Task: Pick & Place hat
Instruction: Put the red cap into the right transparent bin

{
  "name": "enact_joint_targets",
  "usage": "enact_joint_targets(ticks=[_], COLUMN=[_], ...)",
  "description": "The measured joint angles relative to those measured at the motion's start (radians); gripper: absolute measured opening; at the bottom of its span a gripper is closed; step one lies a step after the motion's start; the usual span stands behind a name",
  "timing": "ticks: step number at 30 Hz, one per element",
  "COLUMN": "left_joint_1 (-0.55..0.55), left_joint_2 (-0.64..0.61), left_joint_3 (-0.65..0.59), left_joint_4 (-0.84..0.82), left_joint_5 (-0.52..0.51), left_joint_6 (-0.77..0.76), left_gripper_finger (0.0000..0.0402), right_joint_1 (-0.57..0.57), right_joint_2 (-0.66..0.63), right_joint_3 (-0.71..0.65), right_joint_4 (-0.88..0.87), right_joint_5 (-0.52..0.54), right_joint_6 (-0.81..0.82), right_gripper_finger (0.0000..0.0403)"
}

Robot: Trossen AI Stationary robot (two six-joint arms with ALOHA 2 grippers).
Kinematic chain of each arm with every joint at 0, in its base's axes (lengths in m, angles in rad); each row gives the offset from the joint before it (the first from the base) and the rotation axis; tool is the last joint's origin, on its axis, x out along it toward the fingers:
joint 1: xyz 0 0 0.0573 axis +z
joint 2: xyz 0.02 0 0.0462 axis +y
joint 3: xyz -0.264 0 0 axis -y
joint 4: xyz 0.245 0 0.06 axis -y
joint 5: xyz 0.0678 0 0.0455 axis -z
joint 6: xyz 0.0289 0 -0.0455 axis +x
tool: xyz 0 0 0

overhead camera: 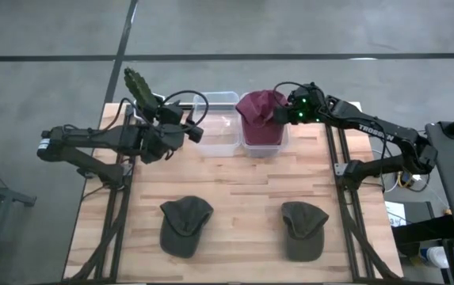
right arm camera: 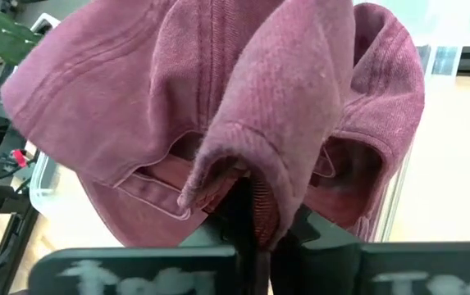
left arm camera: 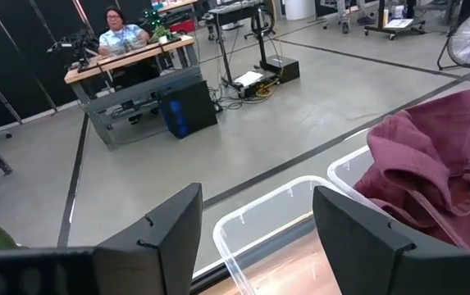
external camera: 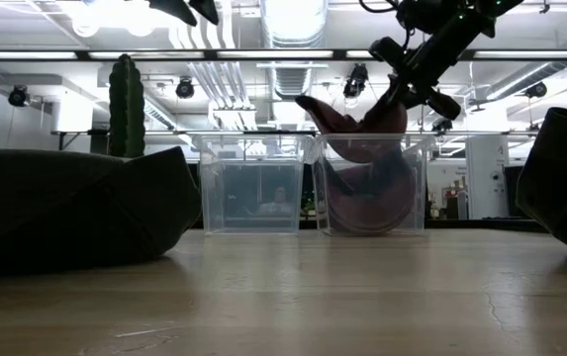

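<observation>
A maroon hat hangs from my right gripper over the right clear bin, and its lower part sits at the bin's rim. More maroon cloth shows inside that bin; whether it is a second hat I cannot tell. My right gripper is shut on the hat. My left gripper is open and waits beside the left clear bin, touching nothing. In its wrist view it looks over that bin's rim. My right gripper pinches a bunched fold of the maroon hat's cloth between its two fingers, several layers thick. The fingers come slanting down from the table's right side. The hat droops around and below the fingertips, slack, over the right bin.
Two dark green caps lie flat on the near half of the table, one left and one right. A green cactus-like plant stands at the far left corner. Bare wood lies between the bins and the caps. A person sits at a desk beyond the table.
</observation>
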State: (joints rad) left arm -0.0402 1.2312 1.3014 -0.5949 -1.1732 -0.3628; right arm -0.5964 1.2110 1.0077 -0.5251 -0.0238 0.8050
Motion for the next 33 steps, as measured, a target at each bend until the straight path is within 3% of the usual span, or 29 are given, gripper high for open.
enact_joint_targets(ticks=[25,33], left_joint_1=[0.001,0.001], left_joint_2=[0.000,-0.003], left_joint_3=[0.000,0.000], left_joint_4=[0.000,0.000], left_joint_5=[0.000,0.000], left_joint_6=[0.104,0.109], left_gripper_finger=[0.0225,0.0225], right_joint_1=[-0.002,-0.013], right_joint_2=[0.002,0.002], right_joint_3=[-0.002,-0.003], right_joint_4=[-0.070,-0.068], right_joint_5=[-0.003,-0.005], right_joint_6=[0.038,0.079], right_gripper_finger=[0.0015,0.0079])
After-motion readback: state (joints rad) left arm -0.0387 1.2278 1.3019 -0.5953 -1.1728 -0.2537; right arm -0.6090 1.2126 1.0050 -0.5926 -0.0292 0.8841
